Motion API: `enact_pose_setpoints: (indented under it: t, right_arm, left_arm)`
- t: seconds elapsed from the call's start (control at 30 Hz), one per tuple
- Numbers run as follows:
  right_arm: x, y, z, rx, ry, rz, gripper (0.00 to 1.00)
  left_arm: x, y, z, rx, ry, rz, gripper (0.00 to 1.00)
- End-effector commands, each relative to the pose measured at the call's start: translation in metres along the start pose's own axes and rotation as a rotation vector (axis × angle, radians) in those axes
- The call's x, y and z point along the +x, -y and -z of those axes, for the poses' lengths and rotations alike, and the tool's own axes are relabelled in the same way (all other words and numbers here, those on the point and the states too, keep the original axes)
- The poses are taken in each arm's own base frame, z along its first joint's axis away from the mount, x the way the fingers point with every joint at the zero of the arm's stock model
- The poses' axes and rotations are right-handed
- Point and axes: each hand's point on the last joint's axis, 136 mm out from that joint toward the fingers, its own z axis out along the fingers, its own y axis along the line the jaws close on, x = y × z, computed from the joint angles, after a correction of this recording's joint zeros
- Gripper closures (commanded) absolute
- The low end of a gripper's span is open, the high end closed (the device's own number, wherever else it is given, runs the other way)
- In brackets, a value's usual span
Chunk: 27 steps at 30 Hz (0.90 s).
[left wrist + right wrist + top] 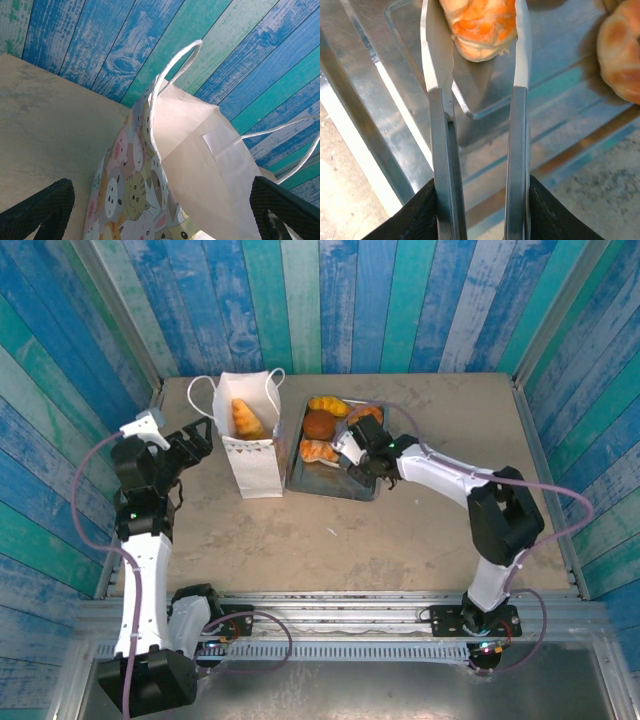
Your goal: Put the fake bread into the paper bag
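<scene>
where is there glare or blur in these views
Right wrist: the grey metal tray throws bright streaky reflections; the orange glazed pastry is cropped at the top edge. Left wrist: the white paper bag is sharp. Top external: soft shadows, no harsh glare.

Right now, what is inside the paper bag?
One golden croissant leans inside the paper bag, seen from the top camera. The bag's walls hide its bottom, so anything beneath the croissant cannot be seen.

The top edge of the right wrist view cuts off the orange pastry [480, 30] and the tips of the right gripper [473, 12]; they press it from both sides. The paper bag [252, 458] hides the lower part of a croissant [245, 418].
</scene>
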Motion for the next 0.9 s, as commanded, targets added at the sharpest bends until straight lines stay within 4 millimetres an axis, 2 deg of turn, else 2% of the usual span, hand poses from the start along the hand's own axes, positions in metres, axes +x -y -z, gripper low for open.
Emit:
enact_pose_setpoints:
  t: [0.0,0.13,0.33,0.43,0.6,0.87]
  right_arm:
    - [-0.006,0.015,0.031,0.067,0.058,-0.065,0.69]
    - [0.002,0.019,0.057,0.090,0.066,-0.112,0.70]
    - [0.001,0.023,0.111,0.109,0.132,-0.193,0.70]
    - [-0.004,0.025,0.142,0.109,0.188,-0.223,0.70]
    - [-0.019,0.023,0.194,0.063,0.324,-0.282,0.71]
    - [-0.045,0.013,0.271,-0.055,0.572,-0.338,0.71]
  left_arm:
    - [-0.012,0.009,0.004,0.020,0.022,-0.004,0.06]
    - [-0.011,0.012,0.002,0.037,0.000,0.006,0.05]
    - [-0.006,0.016,-0.006,0.074,-0.043,0.047,0.03]
    - [-0.002,0.018,-0.013,0.100,-0.078,0.087,0.00]
    - [0.009,0.019,-0.029,0.146,-0.155,0.150,0.07]
    - [0.009,0.021,-0.047,0.185,-0.175,0.207,0.12]
